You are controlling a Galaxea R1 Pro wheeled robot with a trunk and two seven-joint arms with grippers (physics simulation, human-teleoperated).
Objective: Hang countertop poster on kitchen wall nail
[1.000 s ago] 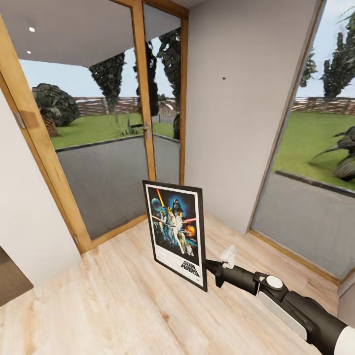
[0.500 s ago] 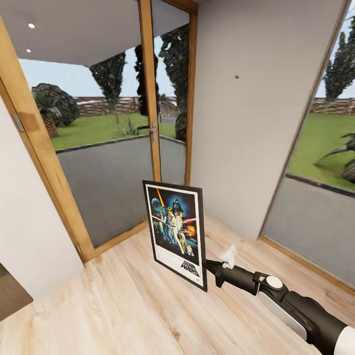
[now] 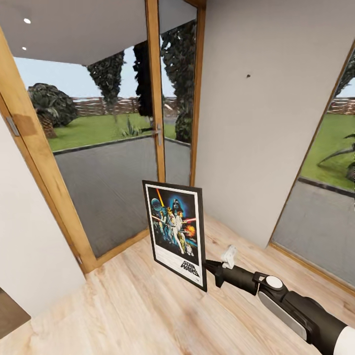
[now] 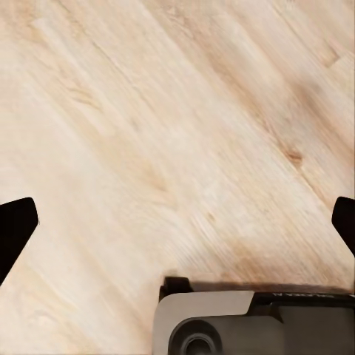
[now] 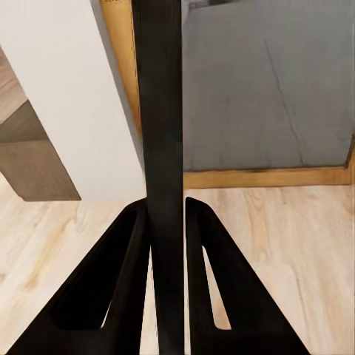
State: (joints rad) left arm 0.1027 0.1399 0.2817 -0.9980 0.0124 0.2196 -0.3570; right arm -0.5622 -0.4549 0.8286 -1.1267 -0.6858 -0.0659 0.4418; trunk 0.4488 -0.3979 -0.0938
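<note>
Head camera looked forward and down across the wooden floor (image 3: 113, 301) toward a grey wall (image 3: 256, 138). Left wrist camera faced that floor closely. Right wrist camera looked along it, low.

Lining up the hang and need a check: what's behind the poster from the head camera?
Behind the poster, held upright by the right gripper, are wood floor and the glass door's lower part. The nail sits high on the grey wall, uncovered. Whatever is directly behind the frame is hidden.

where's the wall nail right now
In the head view the wall nail is a dark dot high on the grey wall panel, right of the wooden door frame, above the poster.
</note>
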